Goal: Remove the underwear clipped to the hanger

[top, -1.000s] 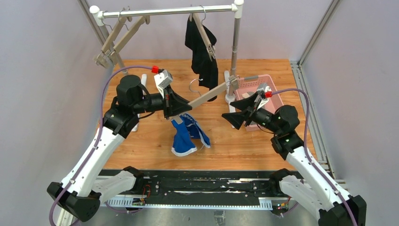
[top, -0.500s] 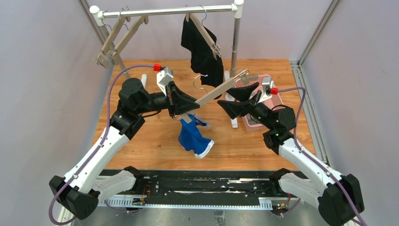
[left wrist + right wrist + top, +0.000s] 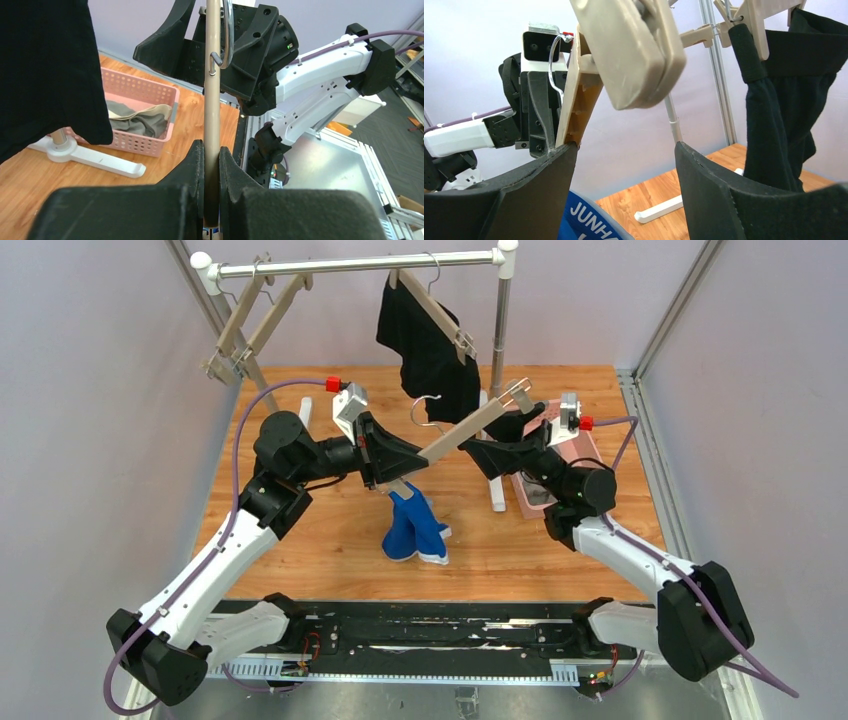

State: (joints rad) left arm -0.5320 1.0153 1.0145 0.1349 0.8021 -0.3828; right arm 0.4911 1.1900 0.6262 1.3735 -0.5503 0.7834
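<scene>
My left gripper (image 3: 408, 462) (image 3: 211, 150) is shut on the lower end of a wooden clip hanger (image 3: 465, 430) (image 3: 213, 75), which slants up to the right. The bright blue underwear (image 3: 414, 528) (image 3: 584, 220), with white lettering, hangs from the hanger's lower clip down to about the tabletop. My right gripper (image 3: 490, 440) (image 3: 626, 147) is open just under the hanger's upper, empty clip (image 3: 629, 50), one finger on each side and nothing between them. The black underwear (image 3: 428, 348) (image 3: 781, 110) hangs clipped to another hanger on the rail. The grey underwear (image 3: 140, 120) lies in the pink basket (image 3: 150, 95).
Two bare wooden hangers (image 3: 243, 328) hang at the left end of the rail (image 3: 350, 264). The rack's post (image 3: 500, 330) and white foot (image 3: 497, 492) stand between the arms. The pink basket (image 3: 568, 445) sits at the right, largely behind my right arm.
The left arm moved the hanger slightly right, the blue underwear still hanging from it. The right gripper moved up and left to the hanger's upper clip. The black underwear swung slightly left.
</scene>
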